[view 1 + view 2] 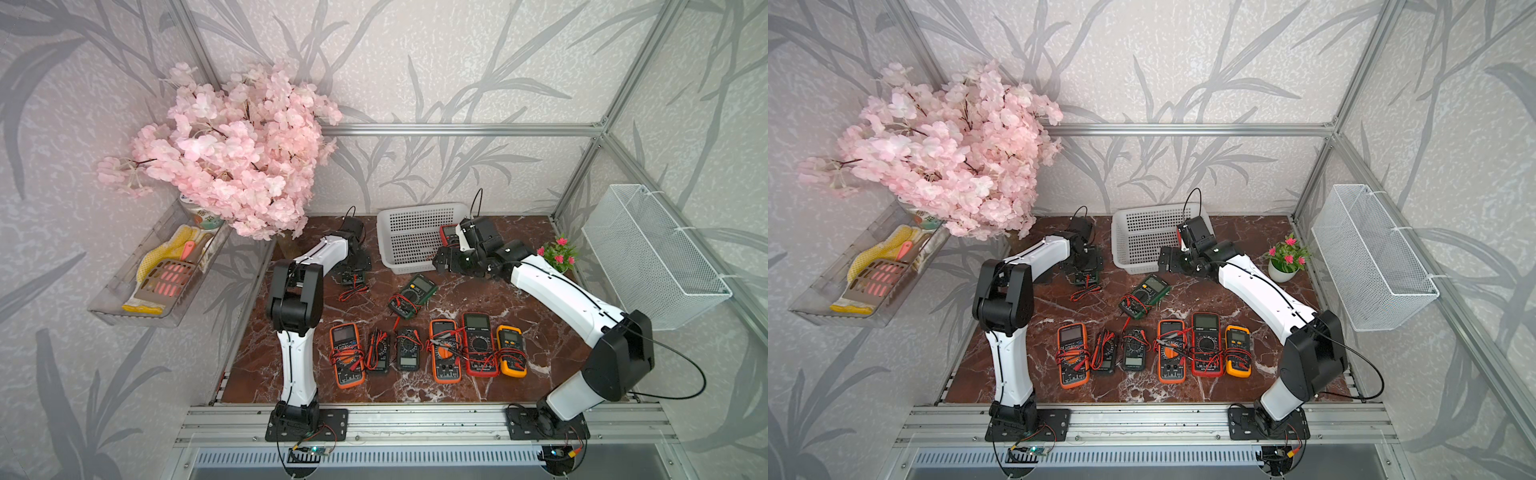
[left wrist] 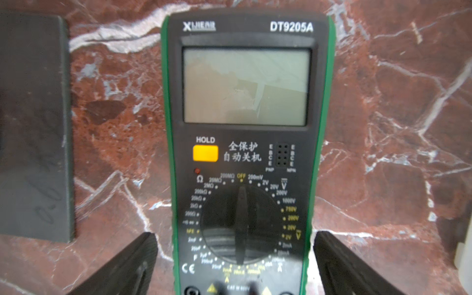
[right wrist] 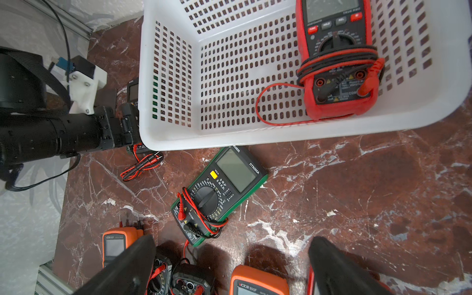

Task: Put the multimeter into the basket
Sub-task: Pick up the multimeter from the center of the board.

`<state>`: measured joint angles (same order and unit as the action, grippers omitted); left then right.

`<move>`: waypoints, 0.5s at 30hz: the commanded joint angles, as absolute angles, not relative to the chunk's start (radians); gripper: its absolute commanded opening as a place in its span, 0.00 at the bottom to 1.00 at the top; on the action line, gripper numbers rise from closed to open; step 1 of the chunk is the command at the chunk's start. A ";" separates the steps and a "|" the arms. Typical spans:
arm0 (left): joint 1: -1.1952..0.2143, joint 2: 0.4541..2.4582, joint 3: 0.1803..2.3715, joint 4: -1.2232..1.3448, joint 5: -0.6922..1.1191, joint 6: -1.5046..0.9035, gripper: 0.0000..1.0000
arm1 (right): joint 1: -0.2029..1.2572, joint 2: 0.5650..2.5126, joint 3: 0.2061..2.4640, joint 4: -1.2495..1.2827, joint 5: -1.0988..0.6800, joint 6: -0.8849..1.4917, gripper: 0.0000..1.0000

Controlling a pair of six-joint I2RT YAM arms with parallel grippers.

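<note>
1. At the far left, just left of the basket (image 1: 415, 220), the left gripper (image 2: 235, 236) hangs over a green multimeter (image 2: 245, 153), jaws wide apart either side of its dial.
2. Grasping is in hand; next, I judge: lower, close on its sides, lift over the rim.
3. It lies flat, face up, screen blank.
4. The right gripper (image 3: 231, 241) is open, empty.

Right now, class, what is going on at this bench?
A two-armed robot is putting multimeters into the basket. A red meter already lies inside. The left gripper is open, straddling a green meter beside the basket, not yet gripping. The right gripper hangs open and empty by the basket's front. A tilted green meter and a row of six wait on the table.
</note>
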<state>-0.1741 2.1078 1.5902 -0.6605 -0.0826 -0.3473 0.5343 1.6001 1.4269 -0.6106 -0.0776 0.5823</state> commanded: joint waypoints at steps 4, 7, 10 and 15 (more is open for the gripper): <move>-0.164 2.154 1.635 -0.685 -0.065 -0.345 1.00 | 0.517 1.624 1.472 -0.615 -0.064 0.598 0.99; -0.164 2.165 1.638 -0.685 -0.060 -0.346 1.00 | 0.514 1.631 1.480 -0.618 -0.065 0.598 0.99; -0.163 2.174 1.639 -0.684 -0.062 -0.347 1.00 | 0.509 1.635 1.483 -0.620 -0.068 0.599 0.99; -0.160 2.178 1.638 -0.683 -0.046 -0.347 0.90 | 0.499 1.635 1.479 -0.618 -0.074 0.601 0.99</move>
